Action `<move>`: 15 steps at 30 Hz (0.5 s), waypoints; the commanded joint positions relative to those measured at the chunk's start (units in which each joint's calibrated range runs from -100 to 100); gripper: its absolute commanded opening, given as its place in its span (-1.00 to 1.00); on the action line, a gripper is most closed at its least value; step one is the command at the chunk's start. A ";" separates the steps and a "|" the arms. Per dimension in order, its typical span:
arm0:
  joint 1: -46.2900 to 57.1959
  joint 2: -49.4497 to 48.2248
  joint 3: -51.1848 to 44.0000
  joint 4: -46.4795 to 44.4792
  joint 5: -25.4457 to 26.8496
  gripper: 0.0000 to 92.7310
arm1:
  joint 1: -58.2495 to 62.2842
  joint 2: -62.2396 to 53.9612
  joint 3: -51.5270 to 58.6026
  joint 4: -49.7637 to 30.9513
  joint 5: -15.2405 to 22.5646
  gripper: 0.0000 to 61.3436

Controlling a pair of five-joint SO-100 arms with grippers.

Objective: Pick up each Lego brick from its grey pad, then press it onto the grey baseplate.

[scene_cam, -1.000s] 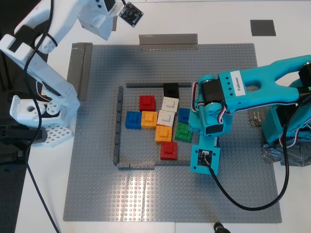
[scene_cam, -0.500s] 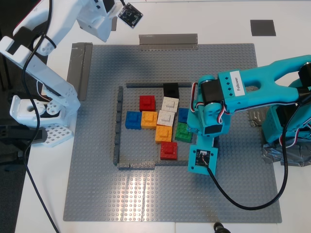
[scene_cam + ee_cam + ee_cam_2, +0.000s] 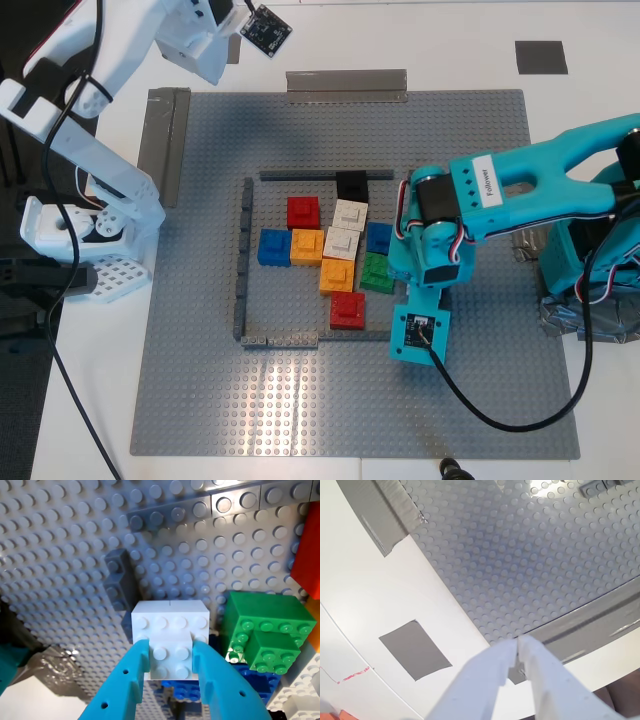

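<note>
1. First gripper [image 3: 170,672] clamped on the white brick [image 3: 170,630], teal fingers [image 3: 127,680] pinching its raised top, brick poised over the grey baseplate [image 3: 60,555] beside the green brick [image 3: 265,630] and a blue one beneath.
2. Over the last second, teal arm [image 3: 500,195] shifted slightly toward the exterior view's lower right, wrist camera plate drifting with it; small adjustment, probably aligning studs before the press.
3. Brick not yet judged seated; whether it touches the studs cannot be told.
4. Second gripper [image 3: 516,652] closed on nothing, hanging above the white table and one bare grey pad [image 3: 415,650].
5. Other grey pad [image 3: 541,57] also bare; red brick [image 3: 347,310] sits on the plate inside the dark outline, so likely the last placement.
</note>
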 commanded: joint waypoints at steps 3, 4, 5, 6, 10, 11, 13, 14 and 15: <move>0.27 -0.04 -0.57 -0.07 -0.12 -1.00 | -0.17 -5.83 -0.43 0.00 -0.63 -0.99; 0.27 -0.04 -0.30 -0.07 -0.12 -1.00 | -0.17 -5.92 -0.43 0.00 -0.63 -0.99; 0.27 -0.04 -0.12 -0.07 -0.12 -1.00 | -0.10 -5.92 -0.43 0.00 -0.63 -0.99; 0.27 -0.04 -0.03 -0.07 -0.12 -1.00 | -0.10 -5.92 -0.43 0.00 -0.63 -0.99; 0.27 -0.04 -0.57 -0.07 -0.12 -1.00 | 0.04 -5.92 -0.43 -0.16 -0.58 -0.99; 0.20 -0.04 -0.75 -0.07 -0.12 -1.00 | 0.04 -5.92 -0.43 -0.24 -0.58 -0.99; -0.02 -0.04 -1.11 -0.07 -0.12 -1.00 | 0.19 -6.01 -0.43 -0.24 -0.54 -0.99; -0.02 -0.04 -1.21 -0.07 -0.12 -1.00 | 0.26 -6.01 -0.43 -0.24 -0.49 -0.99; 0.06 -0.04 -1.21 -0.07 -0.12 -1.00 | 0.33 -6.09 -0.43 -0.16 -0.44 -0.99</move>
